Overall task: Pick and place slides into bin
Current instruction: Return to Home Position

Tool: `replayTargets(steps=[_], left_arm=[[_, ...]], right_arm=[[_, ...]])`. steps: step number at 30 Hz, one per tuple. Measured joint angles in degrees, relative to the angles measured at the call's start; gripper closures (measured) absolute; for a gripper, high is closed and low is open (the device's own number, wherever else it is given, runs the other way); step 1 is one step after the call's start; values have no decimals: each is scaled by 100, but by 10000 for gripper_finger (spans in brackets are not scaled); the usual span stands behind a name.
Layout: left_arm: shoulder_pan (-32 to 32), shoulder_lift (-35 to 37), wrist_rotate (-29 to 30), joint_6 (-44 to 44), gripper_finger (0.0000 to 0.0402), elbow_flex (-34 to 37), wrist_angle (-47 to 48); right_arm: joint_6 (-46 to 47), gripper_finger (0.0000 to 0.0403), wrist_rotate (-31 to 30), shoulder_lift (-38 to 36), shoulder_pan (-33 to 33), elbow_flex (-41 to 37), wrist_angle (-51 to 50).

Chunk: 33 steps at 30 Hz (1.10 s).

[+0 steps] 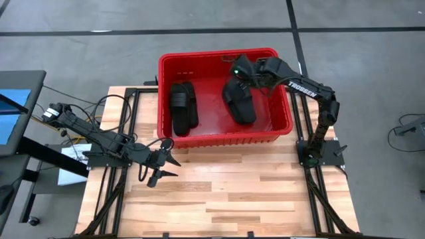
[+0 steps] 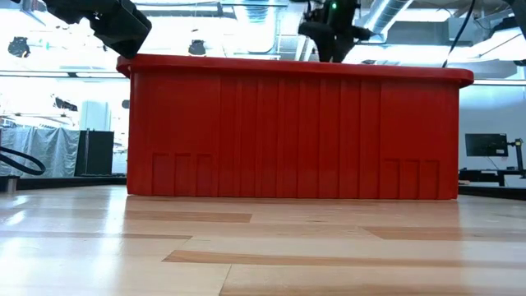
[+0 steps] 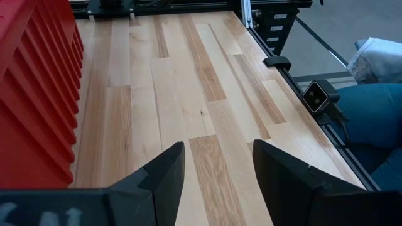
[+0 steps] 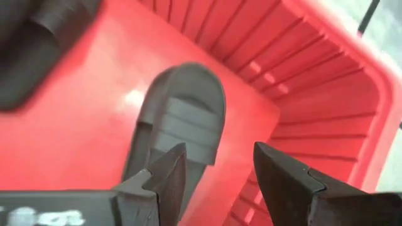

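Matte black slide sandals (image 1: 182, 106) are lying in the large red plastic bin (image 1: 219, 137); be lifting your right tool (image 4: 217, 160), spread apart, straight up before retracting. Left tool (image 1: 166, 166), also apart, is hovering over the pale wooden tabletop (image 1: 252, 192).

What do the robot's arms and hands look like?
Both arms are dark. The right arm bears white TROSSEN lettering and a green light. The left hand and right hand each have two black wedge-shaped fingers. Black cables loop beside the left arm.

Black right arm (image 1: 302, 88) bears white TROSSEN lettering.
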<state>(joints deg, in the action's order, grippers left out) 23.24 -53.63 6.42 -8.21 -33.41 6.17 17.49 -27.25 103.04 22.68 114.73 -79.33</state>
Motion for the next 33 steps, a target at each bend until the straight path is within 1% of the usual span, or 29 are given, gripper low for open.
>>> replayTargets(steps=[7, 12, 15, 17, 22, 30, 33], left_arm=[[0, 0, 7, 0, 223, 0, 0], [2, 0, 9, 0, 223, 0, 0], [2, 0, 11, 19, 223, 0, 0], [2, 0, 13, 59, 223, 0, 0], [2, 0, 17, 98, 223, 0, 0], [2, 0, 25, 98, 223, 0, 10], [2, 0, 23, 116, 223, 0, 62]], right_arm=[[-333, 226, -50, 2, -132, 918, 10], [-607, 226, -265, 2, -347, 1555, 112], [-795, 226, -567, -22, -512, 1848, 296], [-974, 226, -646, -131, -605, 1910, 570], [-1318, 226, -599, -546, -853, 1913, 1150], [-1616, 226, -539, -1089, -1482, 1913, 1190], [-1735, 226, -338, -1245, -1745, 1913, 1219]])
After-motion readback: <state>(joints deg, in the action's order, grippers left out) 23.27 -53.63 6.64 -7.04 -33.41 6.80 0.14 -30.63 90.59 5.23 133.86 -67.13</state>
